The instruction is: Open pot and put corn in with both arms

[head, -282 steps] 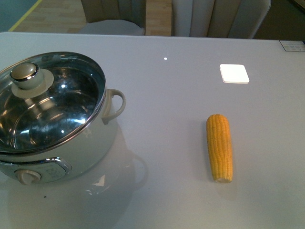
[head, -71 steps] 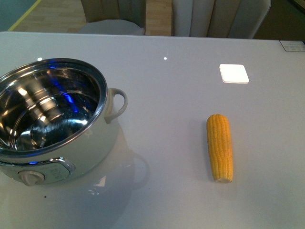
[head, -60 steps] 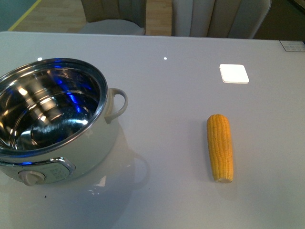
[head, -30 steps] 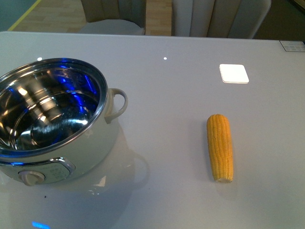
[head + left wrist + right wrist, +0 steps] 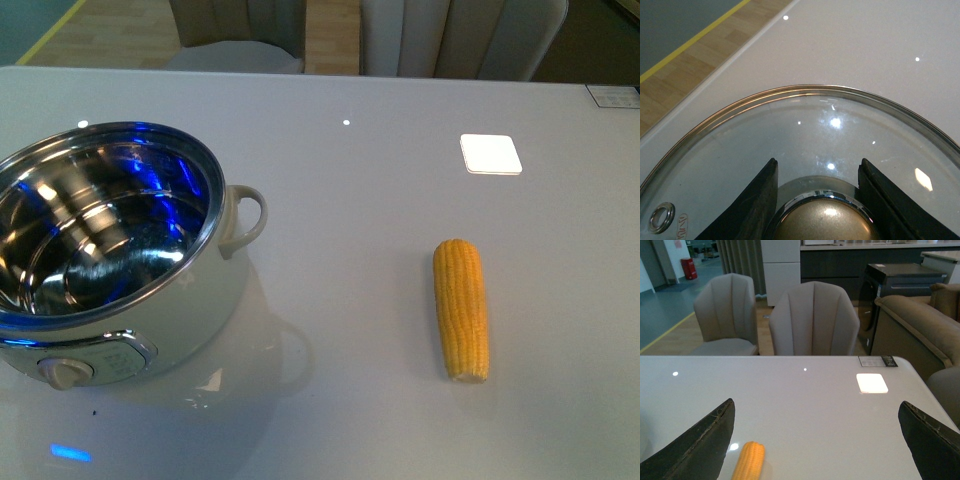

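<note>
Front view: open pot [image 5: 100, 250] stands at the worktop's [image 5: 380, 200] left; corn [image 5: 461, 310] lies well apart to its right, before a bright square patch [image 5: 491, 154].
Left wrist view: left hand [image 5: 817, 165] pinches the knob [image 5: 822, 222] of the glass lid [image 5: 805, 115].
Right wrist view: right hand [image 5: 816, 404] spread wide; corn on the worktop near one finger; chairs [image 5: 812, 320] beyond.

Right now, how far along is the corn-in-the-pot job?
Done: the pot is open. In hand: the left gripper holds the lid by its knob. Left: the corn lies on the table, untouched by the open right gripper.
</note>
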